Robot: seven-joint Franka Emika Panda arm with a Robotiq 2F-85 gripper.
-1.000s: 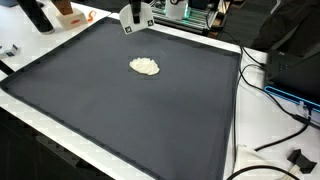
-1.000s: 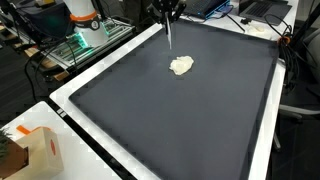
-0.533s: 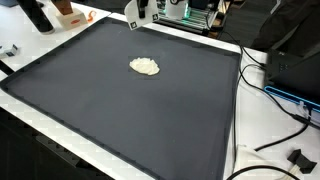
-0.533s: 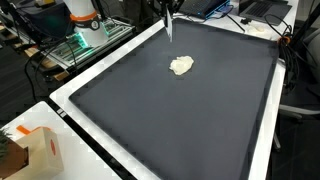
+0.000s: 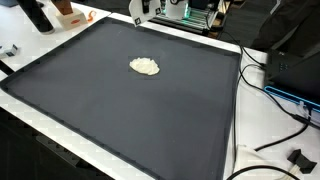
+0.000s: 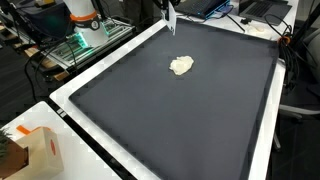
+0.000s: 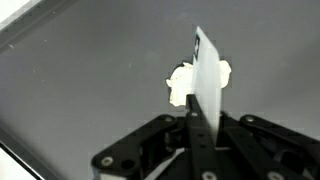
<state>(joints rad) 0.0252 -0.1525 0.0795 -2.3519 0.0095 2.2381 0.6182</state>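
Observation:
A small cream crumpled lump [image 5: 145, 66] lies on the dark mat [image 5: 120, 110], toward its far half; it also shows in an exterior view [image 6: 181, 65]. My gripper [image 7: 205, 125] is shut on a thin white card [image 7: 207, 80] that sticks out edge-on between the fingers. In the wrist view the card hides the middle of the lump [image 7: 180, 84] far below. In both exterior views only the card [image 5: 135, 9] [image 6: 169, 17] hangs in at the top edge, high over the mat's far border; the gripper body is mostly out of frame.
A white table rim [image 6: 100, 60] frames the mat. Black cables [image 5: 270, 90] and equipment lie along one side. An orange and white box [image 6: 40, 150] sits at a corner. A rack with green electronics [image 6: 85, 40] stands behind the mat.
The gripper has risen with the card, which now sits higher at the top edge of both exterior views. The cream lump has not moved.

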